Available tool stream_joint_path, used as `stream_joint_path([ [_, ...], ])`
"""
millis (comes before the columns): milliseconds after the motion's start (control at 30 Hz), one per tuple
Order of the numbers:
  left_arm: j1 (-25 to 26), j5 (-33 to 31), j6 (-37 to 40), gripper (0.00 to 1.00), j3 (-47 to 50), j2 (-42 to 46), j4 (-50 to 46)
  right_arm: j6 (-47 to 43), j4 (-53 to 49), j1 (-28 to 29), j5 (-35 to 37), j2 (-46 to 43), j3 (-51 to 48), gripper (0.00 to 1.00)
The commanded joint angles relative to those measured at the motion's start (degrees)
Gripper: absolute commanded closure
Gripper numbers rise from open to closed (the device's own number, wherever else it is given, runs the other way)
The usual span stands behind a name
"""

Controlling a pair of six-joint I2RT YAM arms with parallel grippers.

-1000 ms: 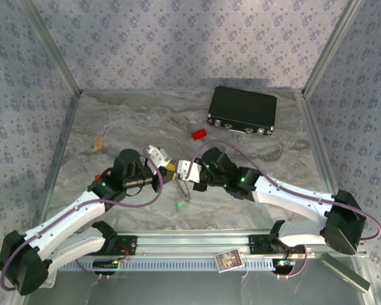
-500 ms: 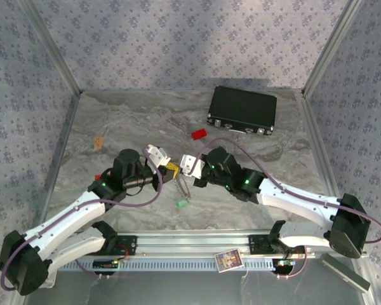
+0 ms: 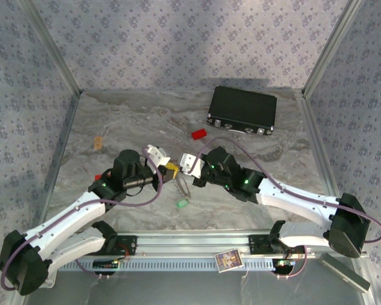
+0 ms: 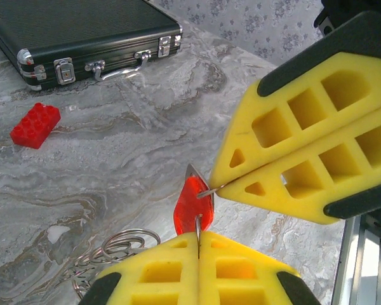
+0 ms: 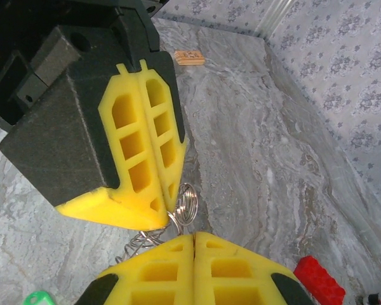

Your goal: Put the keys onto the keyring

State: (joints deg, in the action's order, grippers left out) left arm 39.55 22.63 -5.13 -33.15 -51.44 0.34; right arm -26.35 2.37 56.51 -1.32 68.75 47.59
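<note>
Step in hand: threading the red key (image 4: 190, 208) onto the keyring (image 5: 186, 206), centre frame. Your left end effector (image 4: 199, 236) clamps ring wire by the key; your right end effector (image 4: 217, 187) pinches ring wire at its head. Next, feed the coil through. The green key (image 3: 181, 204) lies on the table (image 3: 127, 121), lower centre.

The left claw (image 3: 169, 171), closed on ring wire by the red key (image 4: 192, 204), meets the closed right claw (image 3: 185, 169) tip to tip and bars mid-bench (image 3: 133, 121), with the green key (image 3: 181, 204) just nearer. The red block (image 3: 199, 134) and black case (image 3: 242, 109) sit at the back, centre and right of centre. The far left lies open but for a small tan piece (image 3: 98, 142) and a red one.
</note>
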Motion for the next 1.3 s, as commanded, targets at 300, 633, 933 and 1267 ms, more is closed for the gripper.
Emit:
stream_joint_path([
  [300,0.46,0.09,-0.77,1.0,0.27,0.97,4.49,1.65,0.7,0.09,-2.45,0.59,-0.69,1.0],
  [633,0.51,-0.26,-0.82,1.0,0.37,1.08,4.63,1.7,-0.06,0.07,-4.02,0.51,-0.72,1.0],
  [933,0.53,-0.81,-0.88,1.0,0.36,1.04,5.02,1.78,-1.4,0.08,-5.88,0.59,-0.57,1.0],
  [1267,0.44,-0.12,-0.81,1.0,0.36,0.98,5.11,1.43,0.92,-0.28,-1.26,-0.43,-1.77,1.0],
])
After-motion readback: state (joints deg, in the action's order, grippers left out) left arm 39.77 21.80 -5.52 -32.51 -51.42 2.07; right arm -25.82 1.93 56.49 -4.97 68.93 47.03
